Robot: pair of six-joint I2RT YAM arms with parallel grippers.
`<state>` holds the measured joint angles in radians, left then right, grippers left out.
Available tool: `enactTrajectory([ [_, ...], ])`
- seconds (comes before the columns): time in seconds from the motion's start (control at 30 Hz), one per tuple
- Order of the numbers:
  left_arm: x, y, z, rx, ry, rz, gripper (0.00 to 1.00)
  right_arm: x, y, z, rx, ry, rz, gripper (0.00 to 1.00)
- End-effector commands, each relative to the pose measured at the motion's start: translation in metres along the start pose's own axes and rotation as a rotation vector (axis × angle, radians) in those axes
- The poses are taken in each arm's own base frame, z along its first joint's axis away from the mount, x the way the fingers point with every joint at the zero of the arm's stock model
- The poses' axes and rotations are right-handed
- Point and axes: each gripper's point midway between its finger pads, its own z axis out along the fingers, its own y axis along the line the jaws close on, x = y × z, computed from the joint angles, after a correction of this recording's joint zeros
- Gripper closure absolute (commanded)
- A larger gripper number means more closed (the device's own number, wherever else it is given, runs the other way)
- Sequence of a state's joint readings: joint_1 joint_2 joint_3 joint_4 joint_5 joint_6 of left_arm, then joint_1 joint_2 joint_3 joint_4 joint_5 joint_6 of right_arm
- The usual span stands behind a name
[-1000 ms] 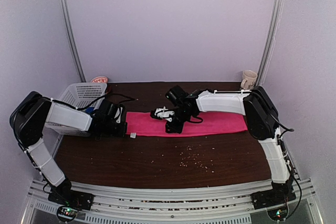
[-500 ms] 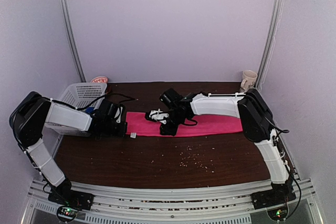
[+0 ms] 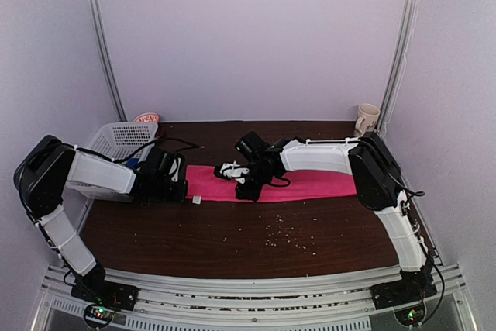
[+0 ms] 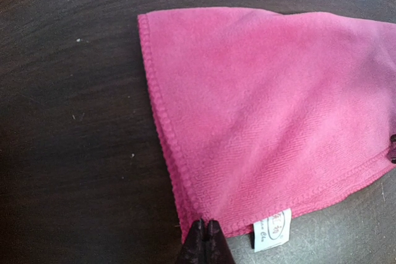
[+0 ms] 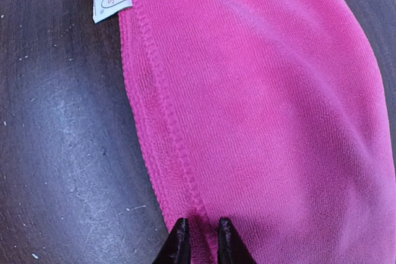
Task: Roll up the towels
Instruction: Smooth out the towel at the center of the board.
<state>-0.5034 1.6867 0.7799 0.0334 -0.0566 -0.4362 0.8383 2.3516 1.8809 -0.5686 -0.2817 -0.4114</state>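
Dark wooden table (image 3: 232,238) carries the pink towel (image 3: 310,184), spread flat across its middle. I see my left gripper (image 4: 204,239) pressed together at its labelled corner, my right gripper (image 5: 202,239) partly open astride its hem.

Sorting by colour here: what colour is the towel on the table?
Bright pink, plain; the towel shows best from the right wrist.

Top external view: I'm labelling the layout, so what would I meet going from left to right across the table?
white lattice basket → left gripper → pink towel → cream mug
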Motion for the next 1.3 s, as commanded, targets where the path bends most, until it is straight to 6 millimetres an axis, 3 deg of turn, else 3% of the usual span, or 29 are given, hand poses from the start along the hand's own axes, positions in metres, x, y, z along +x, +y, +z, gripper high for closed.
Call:
enactTrajectory([
  [0.0, -0.015, -0.005, -0.004, 0.015, -0.052, -0.009, 1.0, -0.006, -0.007, 0.004, 0.043, -0.004, 0.002, 0.83],
  [0.23, -0.012, -0.006, -0.003, 0.016, -0.047, -0.009, 1.0, -0.004, -0.01, 0.005, 0.069, 0.006, -0.004, 0.84],
  [0.67, -0.008, -0.006, -0.001, 0.016, -0.042, -0.01, 1.0, -0.003, -0.005, 0.006, 0.041, 0.011, -0.008, 1.0],
  [1.07, -0.018, -0.004, -0.009, -0.001, -0.067, -0.012, 1.0, -0.021, -0.001, -0.02, 0.021, -0.028, -0.047, 1.0],
  [1.27, -0.023, -0.002, -0.014, -0.017, -0.079, -0.01, 1.0, -0.008, 0.006, -0.02, -0.014, 0.02, -0.081, 1.0],
])
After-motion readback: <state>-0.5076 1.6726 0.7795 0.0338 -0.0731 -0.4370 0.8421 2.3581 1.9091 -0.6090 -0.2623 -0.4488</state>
